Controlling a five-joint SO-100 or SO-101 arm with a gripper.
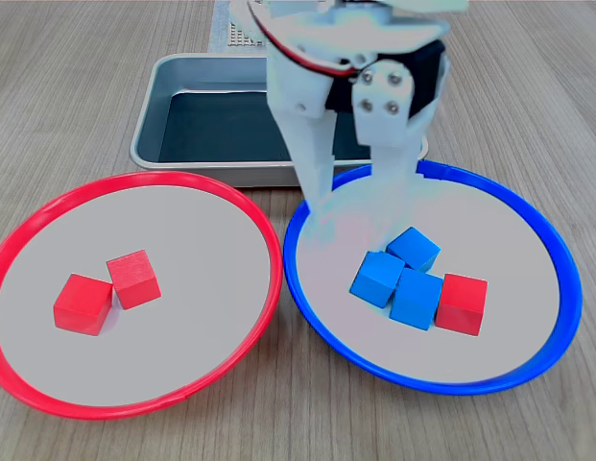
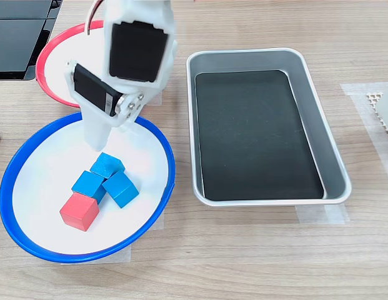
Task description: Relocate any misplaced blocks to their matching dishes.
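Wood tabletop, silver tray empty. Red-rimmed dish: two red cubes, fine. Blue-rimmed dish: three blue cubes plus stray red cube, touching them. Gripper above the blue cubes, jaws apart, nothing held. You've one move left: red cube to red-rimmed dish.

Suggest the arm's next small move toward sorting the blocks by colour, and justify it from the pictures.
Probably shift the open, empty claw toward the first exterior view's right and lower it over the red cube. That cube lies in the blue-rimmed plate, touching a blue cube, while the red-rimmed plate holds only red ones.
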